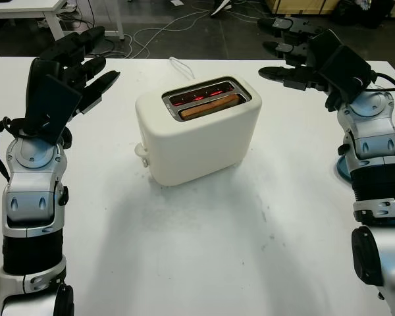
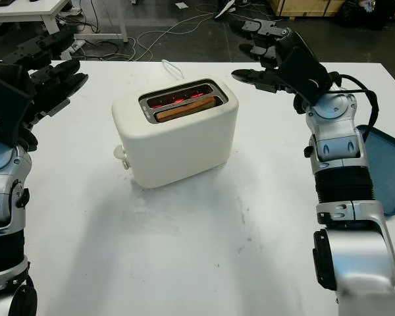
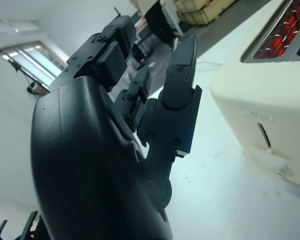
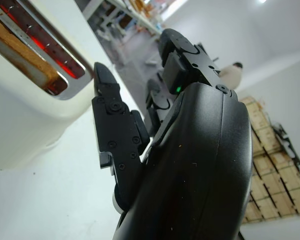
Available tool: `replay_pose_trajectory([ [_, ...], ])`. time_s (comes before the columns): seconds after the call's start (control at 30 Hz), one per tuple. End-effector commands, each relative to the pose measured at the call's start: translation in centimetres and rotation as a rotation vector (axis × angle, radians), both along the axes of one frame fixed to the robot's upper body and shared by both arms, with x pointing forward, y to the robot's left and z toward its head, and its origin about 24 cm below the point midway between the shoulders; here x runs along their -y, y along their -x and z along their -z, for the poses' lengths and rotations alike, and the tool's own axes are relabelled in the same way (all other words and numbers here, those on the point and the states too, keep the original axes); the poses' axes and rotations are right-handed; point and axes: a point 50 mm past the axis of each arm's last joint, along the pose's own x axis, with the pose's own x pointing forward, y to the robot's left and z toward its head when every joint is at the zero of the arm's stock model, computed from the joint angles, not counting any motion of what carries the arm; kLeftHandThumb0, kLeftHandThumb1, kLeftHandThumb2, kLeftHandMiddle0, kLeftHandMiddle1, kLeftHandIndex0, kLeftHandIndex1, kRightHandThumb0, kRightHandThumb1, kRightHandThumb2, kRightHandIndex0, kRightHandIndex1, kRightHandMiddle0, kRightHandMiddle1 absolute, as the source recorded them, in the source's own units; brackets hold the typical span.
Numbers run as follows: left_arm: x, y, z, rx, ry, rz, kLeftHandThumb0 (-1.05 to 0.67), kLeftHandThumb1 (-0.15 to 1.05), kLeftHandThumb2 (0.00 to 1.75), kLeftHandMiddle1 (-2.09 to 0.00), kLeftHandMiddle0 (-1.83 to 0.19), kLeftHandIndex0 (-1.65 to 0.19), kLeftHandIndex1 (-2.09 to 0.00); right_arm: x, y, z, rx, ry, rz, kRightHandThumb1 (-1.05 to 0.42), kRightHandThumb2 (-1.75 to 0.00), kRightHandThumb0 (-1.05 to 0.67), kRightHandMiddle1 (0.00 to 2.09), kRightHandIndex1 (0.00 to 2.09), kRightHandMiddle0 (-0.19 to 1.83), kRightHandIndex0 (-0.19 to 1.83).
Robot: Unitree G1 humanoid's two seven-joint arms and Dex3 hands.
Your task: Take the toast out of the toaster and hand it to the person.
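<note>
While the toast (image 1: 209,105) sits low in the toaster (image 1: 197,131), near slot | both hands empty, open: left hand (image 1: 79,69) far left, right hand (image 1: 296,56) far right | I'd pinch its top edge, clear of glowing coils, lift straight up.

A lab or workshop is suggested: a white table (image 1: 204,263) is set on a grey floor strewn with loose cables (image 1: 164,26) (wooden crates (image 4: 270,170) are stacked behind), with another white desk (image 1: 26,10) nearby.

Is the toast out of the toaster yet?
No, still in. The toast sits in the near slot of the toaster; red elements glow in the far slot.
</note>
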Motion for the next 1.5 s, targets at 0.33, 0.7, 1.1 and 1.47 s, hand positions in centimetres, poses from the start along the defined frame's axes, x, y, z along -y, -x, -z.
replay_pose_trajectory([
  [0.33, 0.5, -0.3, -0.2, 0.008, -0.045, 0.020, -0.45, 0.92, 0.02, -0.21, -0.57, -0.60, -0.04, 0.3, 0.0, 1.0, -0.023, 0.017, 0.011, -0.91, 0.00, -0.27, 0.03, 0.06, 0.51, 0.52],
  [0.7, 0.5, -0.2, 0.2, 0.011, -0.055, 0.013, -0.46, 0.92, 0.02, -0.97, -0.17, -0.57, -0.09, 0.5, 0.0, 1.1, -0.036, 0.004, 0.005, -0.91, 0.00, -0.26, 0.01, 0.04, 0.50, 0.49],
  [1.1, 0.4, -0.2, 0.3, 0.009, -0.057, 0.015, -0.46, 0.92, 0.03, -0.96, -0.16, -0.56, -0.10, 0.4, 0.1, 1.4, -0.034, 0.008, 0.008, -0.92, 0.00, -0.27, 0.01, 0.04, 0.50, 0.51],
  [1.47, 0.5, -0.3, 0.2, 0.007, -0.045, 0.014, -0.46, 0.92, 0.02, -0.97, -0.15, -0.55, -0.11, 0.5, 0.0, 1.5, -0.035, 0.008, 0.004, -0.91, 0.00, -0.29, 0.01, 0.04, 0.51, 0.52],
])
